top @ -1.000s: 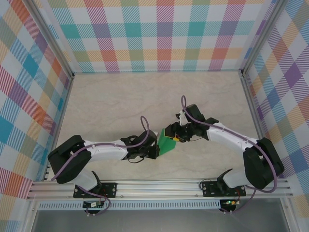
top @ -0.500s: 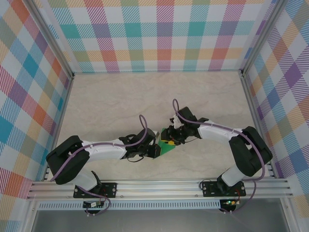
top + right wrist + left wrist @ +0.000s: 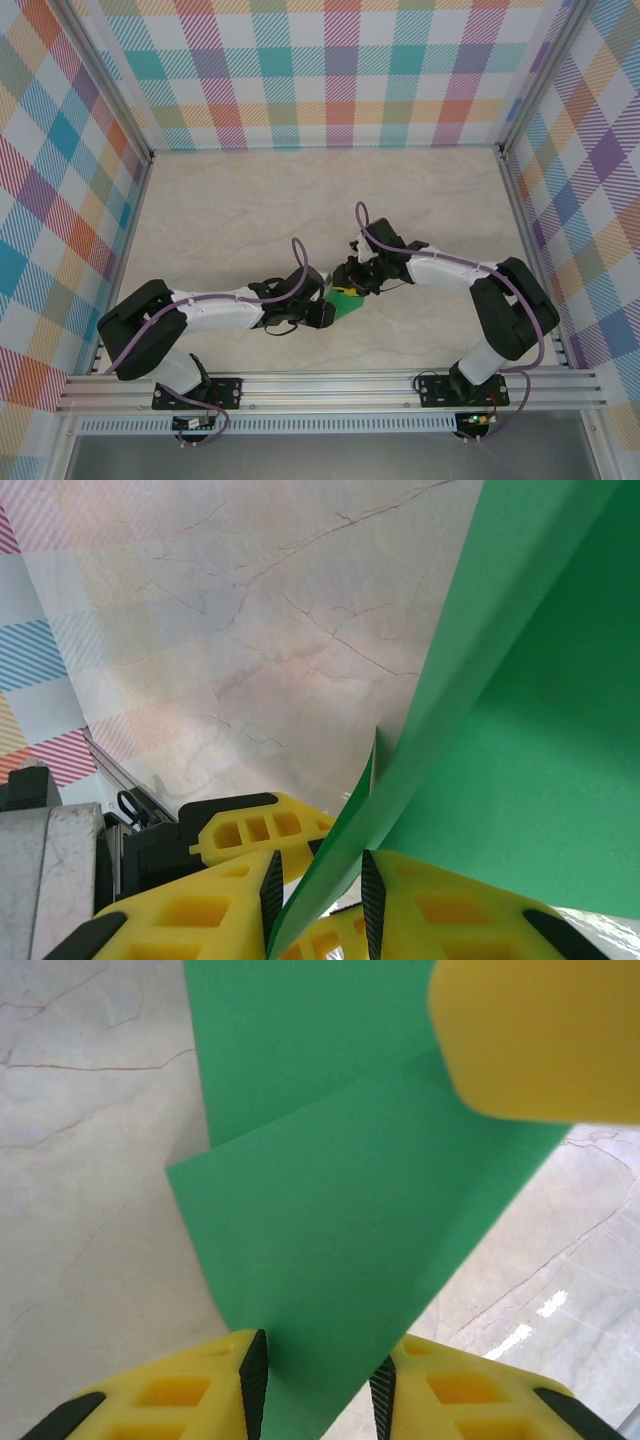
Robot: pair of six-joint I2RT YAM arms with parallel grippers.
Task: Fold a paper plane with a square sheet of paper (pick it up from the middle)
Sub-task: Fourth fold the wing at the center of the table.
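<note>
Green sheet of paper (image 3: 347,301), folded so its layers overlap, is at mid table (image 3: 250,220) toward the near edge, between both arms. Left claw (image 3: 312,1360) is released: jaws apart, paper's flat face spanning the gap. Right claw (image 3: 318,880) straddles the paper's edge; cannot tell if it's clenched.

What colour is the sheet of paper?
The paper is plain bright green, best seen in left wrist view.

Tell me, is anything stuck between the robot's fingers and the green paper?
No, nothing visible is in the way. The green paper sits right between the fingers of the left gripper and of the right gripper.
</note>
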